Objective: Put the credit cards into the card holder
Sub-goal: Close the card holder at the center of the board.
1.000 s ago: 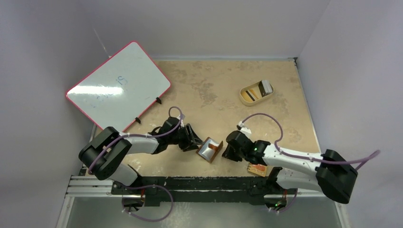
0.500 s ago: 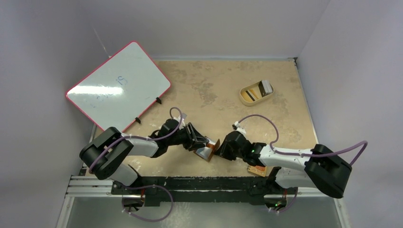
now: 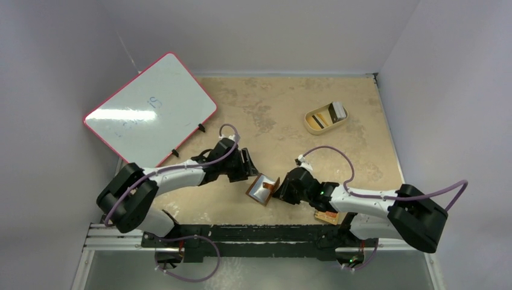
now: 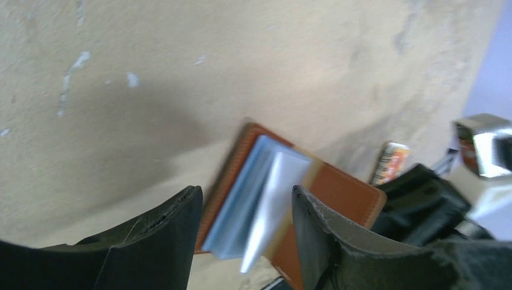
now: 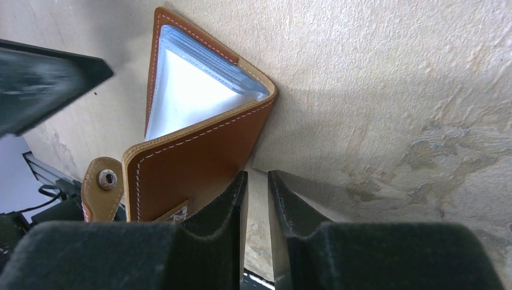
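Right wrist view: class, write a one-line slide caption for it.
Right gripper, fingers nearly closed, beside the open brown card holder with its clear pockets showing, on the tan table.

Even, soft overhead light; top view sharp, left wrist view smeared.

Top view: diffuse light, no harsh shadows, blown-out glare streak on whiteboard [image 3: 150, 109]. Left wrist: motion blur across card holder [image 4: 284, 205], strongest at 3 to 5 o'clock; blown-out white patch at 3 o'clock; soft shadow on table [image 4: 181, 60] at 9 o'clock. Right wrist: crisp on the leather stitching, clear pockets [image 5: 193, 90] glare white; near fingers [image 5: 223, 223] dark, slightly soft at 6 o'clock.
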Controlling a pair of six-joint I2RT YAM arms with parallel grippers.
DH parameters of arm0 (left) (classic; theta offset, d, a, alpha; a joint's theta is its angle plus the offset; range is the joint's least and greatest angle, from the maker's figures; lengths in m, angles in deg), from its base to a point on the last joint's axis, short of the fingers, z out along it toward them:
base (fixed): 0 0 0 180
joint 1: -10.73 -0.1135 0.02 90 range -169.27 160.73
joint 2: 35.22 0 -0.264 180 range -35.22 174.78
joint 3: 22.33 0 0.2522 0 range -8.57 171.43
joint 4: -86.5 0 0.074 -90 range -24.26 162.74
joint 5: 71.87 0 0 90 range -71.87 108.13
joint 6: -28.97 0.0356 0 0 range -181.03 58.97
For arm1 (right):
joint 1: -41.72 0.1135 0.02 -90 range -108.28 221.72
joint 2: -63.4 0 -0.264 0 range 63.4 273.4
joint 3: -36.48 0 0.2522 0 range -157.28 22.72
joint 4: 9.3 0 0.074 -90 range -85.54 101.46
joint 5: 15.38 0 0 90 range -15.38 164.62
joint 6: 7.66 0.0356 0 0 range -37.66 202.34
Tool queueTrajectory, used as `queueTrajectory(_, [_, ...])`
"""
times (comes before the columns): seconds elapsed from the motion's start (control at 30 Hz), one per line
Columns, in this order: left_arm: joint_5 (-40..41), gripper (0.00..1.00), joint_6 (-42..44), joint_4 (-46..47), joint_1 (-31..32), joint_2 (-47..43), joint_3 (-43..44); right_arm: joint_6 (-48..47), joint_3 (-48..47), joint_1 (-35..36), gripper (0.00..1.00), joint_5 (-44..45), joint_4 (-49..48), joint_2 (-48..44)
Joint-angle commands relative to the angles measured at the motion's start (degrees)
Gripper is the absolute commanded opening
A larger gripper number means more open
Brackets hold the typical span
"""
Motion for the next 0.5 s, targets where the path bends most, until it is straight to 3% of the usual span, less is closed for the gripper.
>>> queueTrajectory(0.0, [1.05, 0.56, 4.67, -1.72, 0.16, 4.48, 0.92, -1.65, -0.58, -0.15, 0.22, 0.53, 2.38, 1.32])
queueTrajectory(0.17, [-3.0, 0.56, 2.89, 2.55, 0.19, 6.13, -0.02, -1.84, -0.42, -0.21, 0.22, 0.33, 1.96, 1.74])
queueTrajectory(0.37, [-10.08, 0.57, -8.03, 20.16, 0.42, 6.78, -7.78, -2.04, -0.35, -0.19, 0.22, -0.34, 0.23, 3.41])
queueTrajectory(0.47, [-11.8, 0.57, -11.18, 24.42, 0.58, 6.35, -8.99, -2.38, -0.88, -0.2, 0.22, -0.5, -0.01, 4.43])
